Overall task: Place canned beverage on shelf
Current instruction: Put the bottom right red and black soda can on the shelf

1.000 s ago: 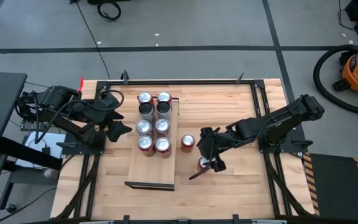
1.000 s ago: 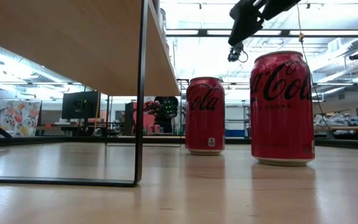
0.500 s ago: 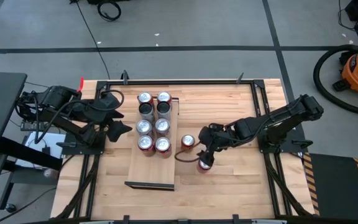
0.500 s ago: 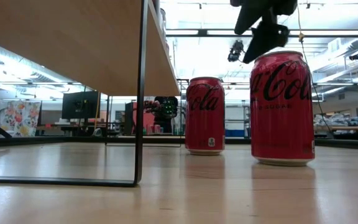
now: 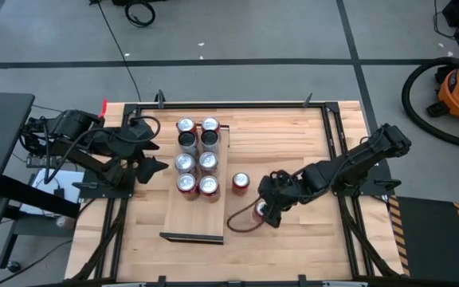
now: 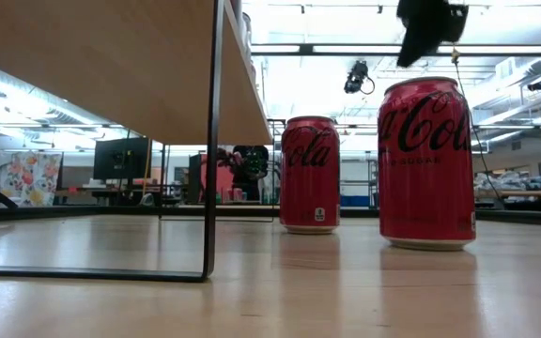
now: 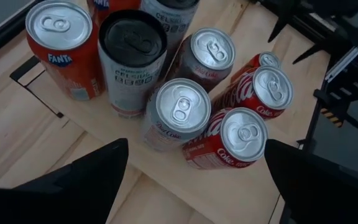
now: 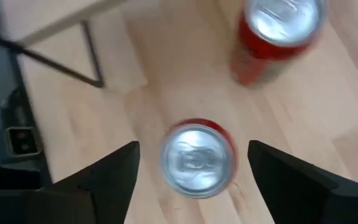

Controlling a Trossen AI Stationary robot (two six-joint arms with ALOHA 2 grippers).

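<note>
Right wrist view: right claw (image 8: 191, 186) partly open above loose can (image 8: 197, 160), nothing gripped; off-centre descent risks tipping it. Left claw (image 7: 191, 180) parked apart by shelf (image 5: 183, 215).

Eight cans (image 5: 197, 155) are sitting in two rows on the shelf (image 5: 194, 215), two more cans (image 5: 241, 182) standing on the tabletop (image 5: 293, 127) just right of it.

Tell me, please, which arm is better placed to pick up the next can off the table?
The right: its open pincer hangs directly above a red can standing on the table. The left pincer waits beside the shelf, far from both loose cans.
</note>
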